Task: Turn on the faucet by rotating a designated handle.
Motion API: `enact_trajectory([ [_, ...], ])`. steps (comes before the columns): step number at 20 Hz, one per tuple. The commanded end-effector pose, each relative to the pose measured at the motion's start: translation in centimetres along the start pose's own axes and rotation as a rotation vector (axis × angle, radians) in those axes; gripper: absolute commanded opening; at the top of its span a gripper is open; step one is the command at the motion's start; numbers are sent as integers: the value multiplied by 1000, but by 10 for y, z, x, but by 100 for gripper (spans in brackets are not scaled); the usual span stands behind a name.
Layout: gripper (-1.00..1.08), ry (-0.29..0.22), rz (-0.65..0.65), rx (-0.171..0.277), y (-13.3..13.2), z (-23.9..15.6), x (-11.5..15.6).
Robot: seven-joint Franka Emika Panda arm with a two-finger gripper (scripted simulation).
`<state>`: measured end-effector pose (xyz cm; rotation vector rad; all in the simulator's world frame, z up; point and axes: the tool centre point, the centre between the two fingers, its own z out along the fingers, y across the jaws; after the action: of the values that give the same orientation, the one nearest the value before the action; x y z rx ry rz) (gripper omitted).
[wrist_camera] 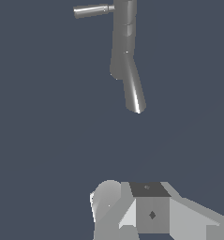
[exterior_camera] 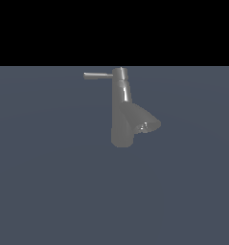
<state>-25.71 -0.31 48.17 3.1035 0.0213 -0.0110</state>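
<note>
Presently on record: one faucet (exterior_camera: 121, 110), grey polished metal, upright on the dark blue-grey counter (exterior_camera: 44, 191), standing a little above the middle of the exterior view. Its flared cone spout (exterior_camera: 143, 122) branches off low, toward 4 o'clock of the body. One handle (exterior_camera: 97, 75), a thin straight rod, projects sideways from the capped top toward 9 o'clock in the exterior view, level and untouched. The arm does not appear in the exterior view; the wrist view shows only pale housing parts of the gripper (wrist_camera: 146, 211) at the frame edge, well apart from the faucet (wrist_camera: 125, 51) and the handle (wrist_camera: 92, 10). Fingertips are not visible, so whether the gripper is open or closed cannot be told. Step in hand, by judgement: the approach, with no contact made yet. Next move likely calls for bringing the gripper up beside the rod's free end, then pushing it sideways so it swings about the faucet's upright axis, avoiding the spout.
</note>
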Motion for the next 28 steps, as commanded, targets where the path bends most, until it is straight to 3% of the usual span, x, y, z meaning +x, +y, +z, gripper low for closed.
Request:
enact_trajectory([
  [1, -100, 0, 0, 0, 0, 0, 0],
  [14, -100, -5, 101, -41, -1, 1, 24],
  [28, -100, 3, 380, -142, -10, 15, 99],
])
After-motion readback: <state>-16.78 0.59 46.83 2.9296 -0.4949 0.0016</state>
